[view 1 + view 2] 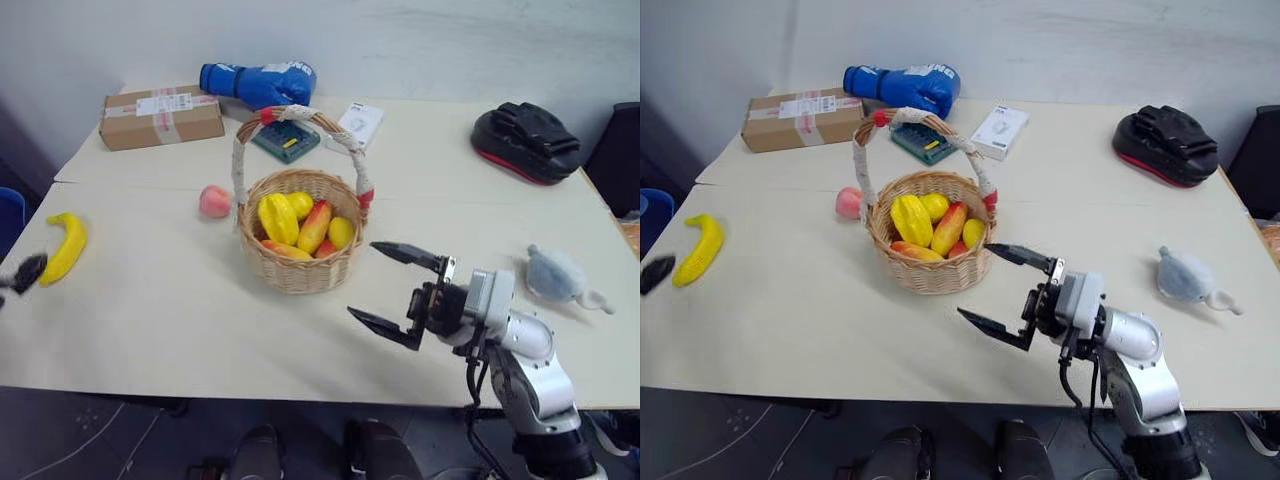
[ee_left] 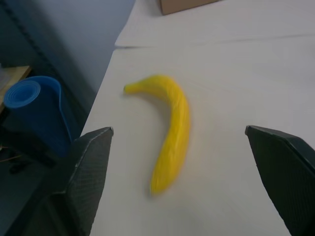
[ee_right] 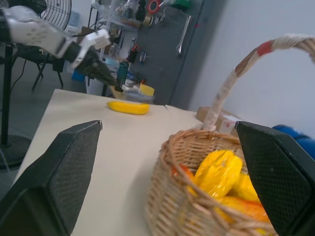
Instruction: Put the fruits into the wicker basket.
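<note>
My left tool [image 2: 182, 172] is hovering open over the banana [image 2: 170, 128], left of the wicker basket [image 1: 300, 265]; my right tool [image 1: 395, 290] is gaping empty beside it.

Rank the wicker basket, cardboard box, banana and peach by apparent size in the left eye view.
1. wicker basket
2. cardboard box, though it sits farther back
3. banana
4. peach

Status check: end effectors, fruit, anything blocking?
Both end effectors open, empty: left at banana, right beside wicker basket. Peach on table left of basket. Nothing blocking.
</note>
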`<move>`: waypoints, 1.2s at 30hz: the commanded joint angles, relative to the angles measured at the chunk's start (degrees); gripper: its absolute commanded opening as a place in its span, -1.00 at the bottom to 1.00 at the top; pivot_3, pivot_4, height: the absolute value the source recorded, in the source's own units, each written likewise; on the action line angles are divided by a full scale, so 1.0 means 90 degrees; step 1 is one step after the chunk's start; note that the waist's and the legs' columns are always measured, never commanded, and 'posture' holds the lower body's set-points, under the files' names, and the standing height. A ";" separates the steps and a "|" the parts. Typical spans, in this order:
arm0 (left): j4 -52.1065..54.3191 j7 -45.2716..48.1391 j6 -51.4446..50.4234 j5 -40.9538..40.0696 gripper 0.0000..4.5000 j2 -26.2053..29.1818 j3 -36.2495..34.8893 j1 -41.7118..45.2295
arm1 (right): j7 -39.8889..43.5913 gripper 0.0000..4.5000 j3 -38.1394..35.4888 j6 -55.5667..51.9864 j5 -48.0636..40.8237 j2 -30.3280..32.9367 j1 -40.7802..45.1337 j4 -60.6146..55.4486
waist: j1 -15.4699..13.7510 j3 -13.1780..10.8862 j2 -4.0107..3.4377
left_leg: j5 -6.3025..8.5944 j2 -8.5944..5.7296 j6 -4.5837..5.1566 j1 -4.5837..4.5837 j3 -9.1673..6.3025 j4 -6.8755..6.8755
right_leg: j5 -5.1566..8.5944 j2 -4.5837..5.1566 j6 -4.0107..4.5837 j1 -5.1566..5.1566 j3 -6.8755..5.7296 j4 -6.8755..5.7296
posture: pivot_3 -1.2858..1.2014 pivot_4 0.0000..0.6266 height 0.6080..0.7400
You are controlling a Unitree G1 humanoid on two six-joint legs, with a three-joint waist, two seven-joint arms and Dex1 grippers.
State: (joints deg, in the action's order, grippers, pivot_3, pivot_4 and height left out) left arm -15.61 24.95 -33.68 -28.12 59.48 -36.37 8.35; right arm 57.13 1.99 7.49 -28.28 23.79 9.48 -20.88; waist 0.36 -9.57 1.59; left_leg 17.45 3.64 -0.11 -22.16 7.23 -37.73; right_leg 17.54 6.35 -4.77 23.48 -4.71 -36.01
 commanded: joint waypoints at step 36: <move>0.2030 0.4414 0.0590 -0.2542 -0.54 -0.0819 -0.1308 -0.1597 | -0.0374 1.00 -0.1215 0.0487 0.0154 0.0784 -0.0586 0.0510 | 0.0149 -0.0007 0.0025 | 0.0013 0.0022 -0.0001 0.0004 0.0157 -0.0041 | -0.0001 0.0041 0.0009 0.0089 -0.0134 -0.0096 | 0.03 -0.52 1.00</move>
State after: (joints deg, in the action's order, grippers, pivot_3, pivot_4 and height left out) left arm -6.30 64.21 -23.69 -45.62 50.62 -46.08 -4.79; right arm 54.39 -6.62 12.01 -25.31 29.90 4.99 -14.32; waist 1.71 -9.64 1.82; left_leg 17.56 3.85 -0.13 -22.12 8.62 -38.10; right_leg 17.54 6.67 -4.68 24.28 -5.93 -36.87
